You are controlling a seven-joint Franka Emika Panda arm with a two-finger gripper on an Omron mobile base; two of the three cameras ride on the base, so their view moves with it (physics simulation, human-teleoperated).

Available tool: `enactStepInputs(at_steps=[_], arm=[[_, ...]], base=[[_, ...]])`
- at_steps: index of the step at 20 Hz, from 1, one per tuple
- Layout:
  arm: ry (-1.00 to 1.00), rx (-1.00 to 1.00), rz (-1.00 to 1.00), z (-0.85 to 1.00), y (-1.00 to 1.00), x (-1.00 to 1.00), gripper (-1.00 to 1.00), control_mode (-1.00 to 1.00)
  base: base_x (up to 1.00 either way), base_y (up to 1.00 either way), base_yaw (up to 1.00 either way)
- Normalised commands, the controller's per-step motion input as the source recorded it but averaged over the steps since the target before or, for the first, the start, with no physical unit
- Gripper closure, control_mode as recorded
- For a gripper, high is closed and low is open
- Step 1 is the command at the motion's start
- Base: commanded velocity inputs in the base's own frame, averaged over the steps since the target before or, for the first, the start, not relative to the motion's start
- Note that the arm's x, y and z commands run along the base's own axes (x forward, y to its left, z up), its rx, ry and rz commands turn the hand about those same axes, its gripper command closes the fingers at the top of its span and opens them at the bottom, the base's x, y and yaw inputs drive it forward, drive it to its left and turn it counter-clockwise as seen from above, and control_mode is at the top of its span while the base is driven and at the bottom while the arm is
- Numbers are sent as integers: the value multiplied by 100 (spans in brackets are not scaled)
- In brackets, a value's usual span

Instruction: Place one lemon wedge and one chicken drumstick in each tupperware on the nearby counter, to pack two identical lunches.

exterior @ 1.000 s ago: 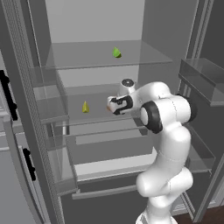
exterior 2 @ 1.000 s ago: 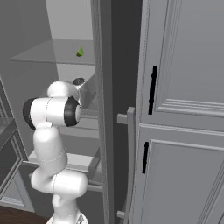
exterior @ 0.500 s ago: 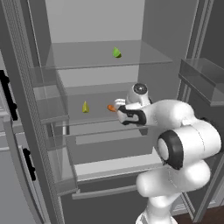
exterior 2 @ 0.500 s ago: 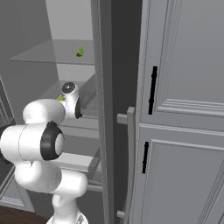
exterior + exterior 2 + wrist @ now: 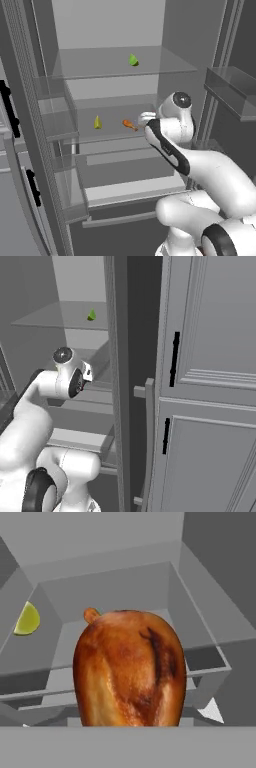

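While I look through the left base view, my arm reaches into the open fridge, and the pincer [image 5: 141, 121] sits at the middle shelf [image 5: 110, 131] with the chicken drumstick [image 5: 129, 124] at its tip; one lemon wedge [image 5: 98, 122] rests on that shelf to the left, a lime wedge [image 5: 133, 60] on the shelf above. From the right base view, I see the wrist beside the fridge door edge (the upper wedge [image 5: 91, 315] shows behind). Through the hand view, the drumstick [image 5: 130, 669] looms close, not yet pinched, in front of the tips, with a wedge [image 5: 27, 619] far left.
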Motion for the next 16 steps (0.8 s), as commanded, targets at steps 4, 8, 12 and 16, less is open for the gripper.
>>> enactStepInputs(at_steps=[4,8,12,16], arm=[[-3,-5,6,-15,6,-100,100,-100],[-16,-1,2,-4,1,-100,100,-100],[-8,0,0,33,0,-100,100,-100],[-1,0,1,14,0,-50,100,100]], base=[[0,0,0],[0,0,0],[0,0,0],[-50,0,4]])
